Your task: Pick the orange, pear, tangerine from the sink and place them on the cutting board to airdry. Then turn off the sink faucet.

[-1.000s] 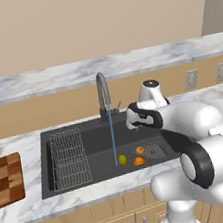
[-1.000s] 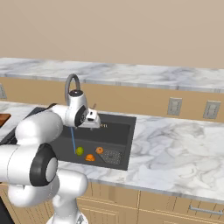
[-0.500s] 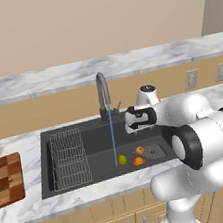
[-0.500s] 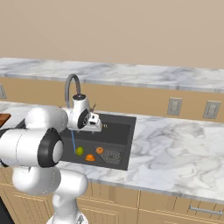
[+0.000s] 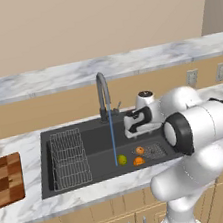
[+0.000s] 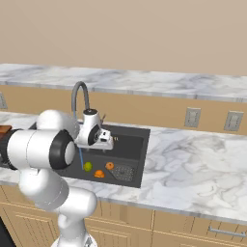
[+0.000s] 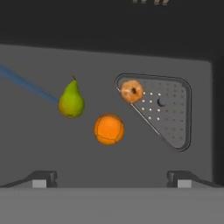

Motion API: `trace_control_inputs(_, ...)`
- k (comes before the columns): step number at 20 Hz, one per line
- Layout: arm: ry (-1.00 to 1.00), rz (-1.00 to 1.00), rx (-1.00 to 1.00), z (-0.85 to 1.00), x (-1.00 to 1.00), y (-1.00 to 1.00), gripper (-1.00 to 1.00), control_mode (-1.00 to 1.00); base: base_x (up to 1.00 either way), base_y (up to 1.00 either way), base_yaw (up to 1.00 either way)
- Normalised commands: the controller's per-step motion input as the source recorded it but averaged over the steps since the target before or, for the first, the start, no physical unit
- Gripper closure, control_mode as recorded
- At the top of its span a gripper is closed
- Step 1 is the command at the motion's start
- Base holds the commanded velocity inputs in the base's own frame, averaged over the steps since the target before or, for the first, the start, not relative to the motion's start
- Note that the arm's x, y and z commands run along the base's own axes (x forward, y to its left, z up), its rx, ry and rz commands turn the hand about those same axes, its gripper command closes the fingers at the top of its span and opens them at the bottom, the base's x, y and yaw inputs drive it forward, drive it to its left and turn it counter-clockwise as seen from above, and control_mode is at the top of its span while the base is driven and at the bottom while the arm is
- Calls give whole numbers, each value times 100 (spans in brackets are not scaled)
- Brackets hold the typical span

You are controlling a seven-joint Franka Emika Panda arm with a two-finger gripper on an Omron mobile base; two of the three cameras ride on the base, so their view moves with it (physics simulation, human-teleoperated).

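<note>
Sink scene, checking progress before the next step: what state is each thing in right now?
Sink faucet: running, a stream falls into the sink.
Pear: on the sink floor, beside the stream.
Larger orange fruit: loose on the sink floor.
Smaller orange fruit: at the drain grate's edge.
Cutting board: bare, on the counter.
Wire rack: holds nothing.
Gripper: jaws open, holding nothing, above the fruit.
</note>
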Motion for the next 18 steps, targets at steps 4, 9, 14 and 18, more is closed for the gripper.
trace_control_inputs(4, 3, 0, 0, -33, 21, 0, -100, -100, 0, 0, 0)
trace_control_inputs(9, 2, 0, 0, -33, 20, 0, -100, -100, 0, 0, 0)
trace_control_inputs(14, 3, 0, 0, -34, 21, 2, -100, -100, 0, 0, 0)
trace_control_inputs(18, 2, 0, 0, -30, 13, 3, -100, -100, 0, 0, 0)
